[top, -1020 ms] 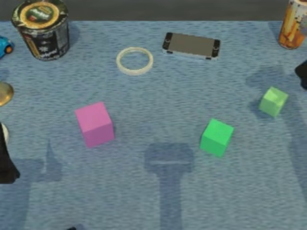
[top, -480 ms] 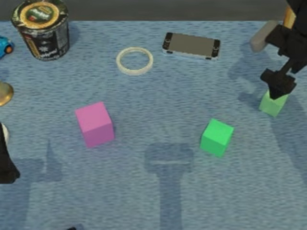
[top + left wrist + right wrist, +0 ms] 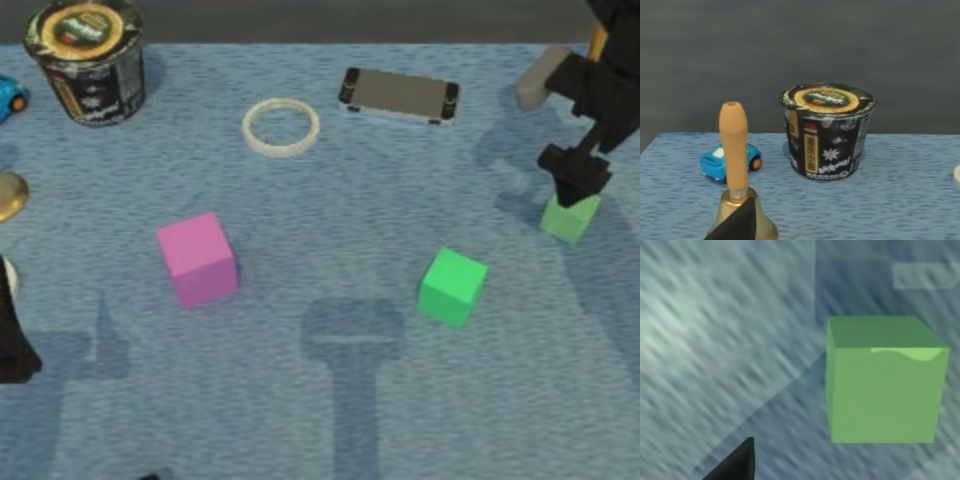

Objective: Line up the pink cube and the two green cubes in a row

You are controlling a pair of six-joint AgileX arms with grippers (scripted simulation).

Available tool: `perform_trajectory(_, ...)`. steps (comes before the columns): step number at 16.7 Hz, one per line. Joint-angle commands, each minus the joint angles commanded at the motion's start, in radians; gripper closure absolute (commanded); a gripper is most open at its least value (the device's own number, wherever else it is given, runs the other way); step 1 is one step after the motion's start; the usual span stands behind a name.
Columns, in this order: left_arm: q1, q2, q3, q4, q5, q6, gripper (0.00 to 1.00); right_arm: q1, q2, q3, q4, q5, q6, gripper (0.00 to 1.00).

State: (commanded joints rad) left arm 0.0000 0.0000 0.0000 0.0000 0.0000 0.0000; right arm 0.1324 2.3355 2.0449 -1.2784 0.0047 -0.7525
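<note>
Woven blue cloth (image 3: 330,200) bears matte cubes; right pincer (image 3: 574,188) over the pale green cube (image 3: 570,219).

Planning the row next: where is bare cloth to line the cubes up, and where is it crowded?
Widest bare stretch: between the matte pink cube and the vivid green cube, below the white tape ring. Crowded: the far edge, and the right side where the right gripper sits over the pale green cube.

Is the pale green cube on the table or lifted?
On the table: the pale green cube sits flat on the cloth, right gripper just above it.
</note>
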Motion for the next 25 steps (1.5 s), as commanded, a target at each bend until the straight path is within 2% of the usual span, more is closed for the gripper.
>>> perform_trajectory(3, 0.0, 0.0, 0.0, 0.0, 0.0, 0.0, 0.0, 0.004, 0.011, -0.035, 0.04, 0.0, -0.002, 0.0)
perform_trajectory(9, 0.0, 0.0, 0.0, 0.0, 0.0, 0.0, 0.0, 0.007, 0.075, -0.195, 0.275, 0.001, 0.001, 0.0)
perform_trajectory(14, 0.0, 0.0, 0.0, 0.0, 0.0, 0.0, 0.0, 0.007, 0.085, -0.215, 0.298, 0.001, 0.001, 0.0)
perform_trajectory(25, 0.0, 0.0, 0.0, 0.0, 0.0, 0.0, 0.0, 0.007, 0.085, -0.215, 0.298, 0.001, 0.001, 0.83)
